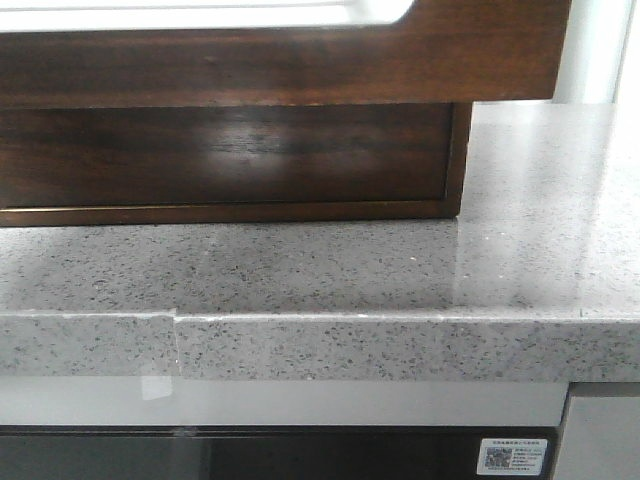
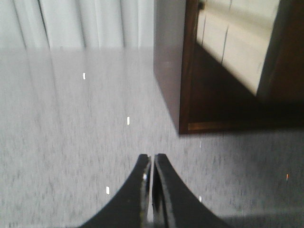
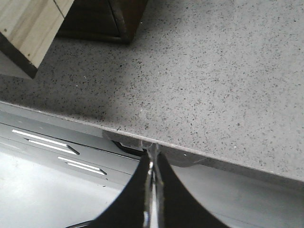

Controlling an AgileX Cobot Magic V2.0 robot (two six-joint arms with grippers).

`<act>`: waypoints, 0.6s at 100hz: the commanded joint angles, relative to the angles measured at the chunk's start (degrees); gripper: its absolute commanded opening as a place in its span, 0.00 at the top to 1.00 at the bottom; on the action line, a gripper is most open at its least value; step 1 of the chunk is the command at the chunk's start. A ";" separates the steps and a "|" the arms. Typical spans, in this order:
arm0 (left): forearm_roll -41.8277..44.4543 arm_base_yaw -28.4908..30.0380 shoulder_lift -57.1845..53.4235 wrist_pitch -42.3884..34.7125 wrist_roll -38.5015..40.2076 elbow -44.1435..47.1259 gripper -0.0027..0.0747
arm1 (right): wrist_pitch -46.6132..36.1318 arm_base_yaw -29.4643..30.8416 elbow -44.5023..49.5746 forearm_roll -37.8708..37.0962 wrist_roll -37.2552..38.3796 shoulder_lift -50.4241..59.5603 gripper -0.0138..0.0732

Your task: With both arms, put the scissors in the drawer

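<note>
We're looking forward over a grey speckled counter [image 1: 330,265]. The drawer [image 1: 280,50] is sitting pulled out over it at the top of the front view, dark glossy wood, with the edge of its white panel [image 1: 200,12] showing along the very top. Below and behind the drawer front we're seeing the dark wood cabinet body [image 1: 230,160] resting on the counter. A seam is running through the counter's front edge on the left. Under the counter there's a pale strip, then a dark panel with a QR sticker [image 1: 513,458] at lower right.

We're not seeing the scissors in any view, so we cannot tell where they are. Neither arm is showing in the front view.

Left gripper [image 2: 152,168]: black fingers pressed together, only a thin line between them, nothing held. It's hovering over the counter, with the cabinet's corner [image 2: 183,85] near it and pale curtains [image 2: 76,23] beyond.

Right gripper [image 3: 151,164]: fingers also together, nothing between them. It's sitting just off the counter's front edge [image 3: 199,154], tips pointing at the rim. That view is also catching a light wood board [image 3: 28,28] and a dark wood corner well apart from the tips, and grey panels with slots [image 3: 47,142] below the counter.
</note>
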State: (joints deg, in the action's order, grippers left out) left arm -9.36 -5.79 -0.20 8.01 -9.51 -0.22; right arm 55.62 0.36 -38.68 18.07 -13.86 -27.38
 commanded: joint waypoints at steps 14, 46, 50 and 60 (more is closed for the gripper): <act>-2.29 -0.16 -1.83 -5.01 0.63 2.03 0.99 | -3.44 0.46 -1.19 0.40 -0.12 -0.34 0.92; -3.39 -0.16 -1.83 -5.13 0.63 2.03 0.99 | -3.44 0.46 -1.19 0.40 -0.12 -0.34 0.92; -3.39 -0.16 -1.83 -5.13 0.63 2.03 0.99 | -3.44 0.46 -1.19 0.40 -0.12 -0.34 0.92; -3.39 -0.16 -1.83 -5.13 0.63 2.03 0.99 | -3.44 0.46 -1.19 0.40 -0.12 -0.34 0.92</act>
State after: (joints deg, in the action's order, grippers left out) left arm -12.11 -5.79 -0.20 7.57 -9.51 -0.22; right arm 55.62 0.36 -38.68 17.97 -13.86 -27.38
